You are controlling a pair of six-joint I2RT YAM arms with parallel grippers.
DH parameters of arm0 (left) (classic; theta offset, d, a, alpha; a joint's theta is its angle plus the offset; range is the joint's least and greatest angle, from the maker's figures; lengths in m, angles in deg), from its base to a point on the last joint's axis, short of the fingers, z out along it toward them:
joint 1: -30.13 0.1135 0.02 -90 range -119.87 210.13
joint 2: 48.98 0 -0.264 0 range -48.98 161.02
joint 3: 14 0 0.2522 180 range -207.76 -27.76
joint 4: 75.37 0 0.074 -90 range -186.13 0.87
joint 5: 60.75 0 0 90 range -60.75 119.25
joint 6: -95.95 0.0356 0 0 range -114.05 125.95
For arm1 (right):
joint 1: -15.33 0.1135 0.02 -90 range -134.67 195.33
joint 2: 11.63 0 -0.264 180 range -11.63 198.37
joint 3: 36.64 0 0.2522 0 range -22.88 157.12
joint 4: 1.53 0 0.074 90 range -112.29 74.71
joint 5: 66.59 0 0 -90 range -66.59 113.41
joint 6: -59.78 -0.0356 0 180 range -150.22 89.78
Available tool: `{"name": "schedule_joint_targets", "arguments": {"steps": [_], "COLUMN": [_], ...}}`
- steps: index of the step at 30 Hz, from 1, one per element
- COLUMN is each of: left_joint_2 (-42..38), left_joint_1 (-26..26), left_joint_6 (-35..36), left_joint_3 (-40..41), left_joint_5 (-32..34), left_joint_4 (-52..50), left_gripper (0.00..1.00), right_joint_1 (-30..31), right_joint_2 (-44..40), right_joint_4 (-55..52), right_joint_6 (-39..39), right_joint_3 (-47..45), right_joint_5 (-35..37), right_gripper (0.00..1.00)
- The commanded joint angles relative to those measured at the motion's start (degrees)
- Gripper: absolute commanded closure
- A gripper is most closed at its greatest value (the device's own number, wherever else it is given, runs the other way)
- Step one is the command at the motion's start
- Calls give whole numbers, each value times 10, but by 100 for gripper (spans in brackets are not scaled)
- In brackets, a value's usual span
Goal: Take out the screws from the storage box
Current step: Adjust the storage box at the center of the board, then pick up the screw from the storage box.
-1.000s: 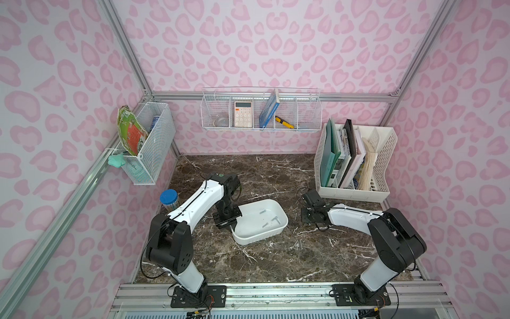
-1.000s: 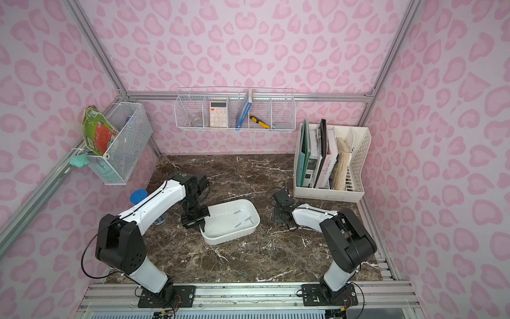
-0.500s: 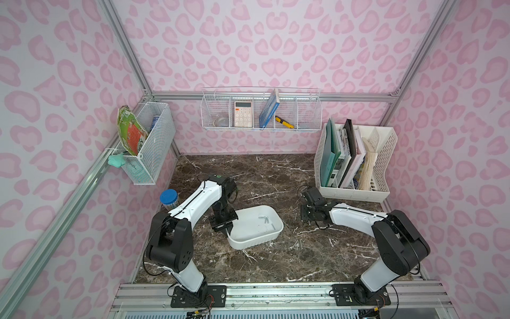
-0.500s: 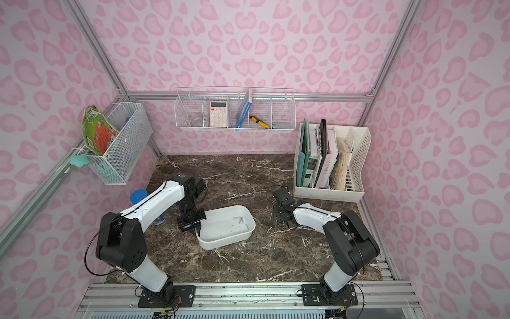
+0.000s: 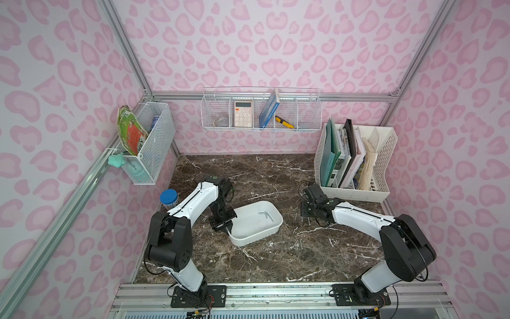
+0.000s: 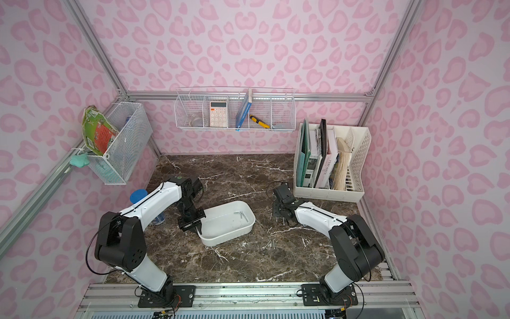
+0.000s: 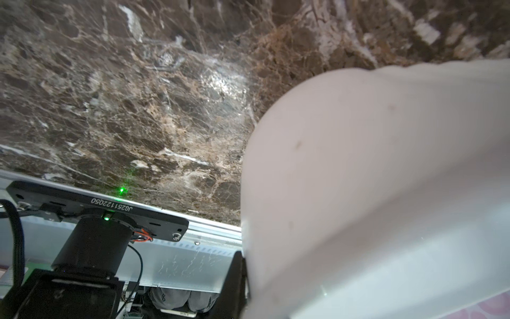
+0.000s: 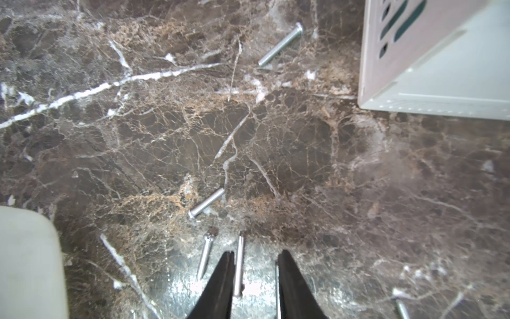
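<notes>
The storage box (image 5: 255, 239) sits near the table's (image 5: 276, 171) centre, screws (image 5: 266, 215) inside, with open room toward the back edge. The left pincer (image 5: 227, 224), arm folded, clamps its rim; the right pincer (image 8: 256, 253), arm stretched low, stands apart.

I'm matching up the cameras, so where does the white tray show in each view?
Top view: tray mid-table, left claw on its rim.
Top view: same spot.
Left wrist: close up, rounded corner over the marble.
Right wrist: just a corner at the frame edge.
Shared landmark: brown marble table.
</notes>
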Motion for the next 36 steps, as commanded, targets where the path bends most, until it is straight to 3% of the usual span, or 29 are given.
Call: {"name": "schedule_joint_targets", "arguments": {"steps": [1,8,20,26,29,36], "left_joint_2": [-9,-2,40,34,19,-8], "left_joint_1": [-3,-10,-32,-33,-32,-32], "left_joint_6": [-13,-17,-17,3,17,82], "left_joint_3": [9,33,50,32,24,-18], "left_joint_5": [23,37,6,7,6,52], "left_joint_4": [34,91,146,143,146,126], "left_gripper": [100,100,99,81,68,47], "right_joint_1": [1,14,109,143,150,159], "right_joint_2": [-1,-7,14,53,77,136], "right_joint_4": [-6,10,4,-20,-30,-63], "right_joint_6": [0,3,22,49,60,85], "right_joint_3": [6,8,75,144,173,226], "right_joint_5": [7,6,33,39,34,30], "right_gripper": [69,68,70,69,69,71]}}
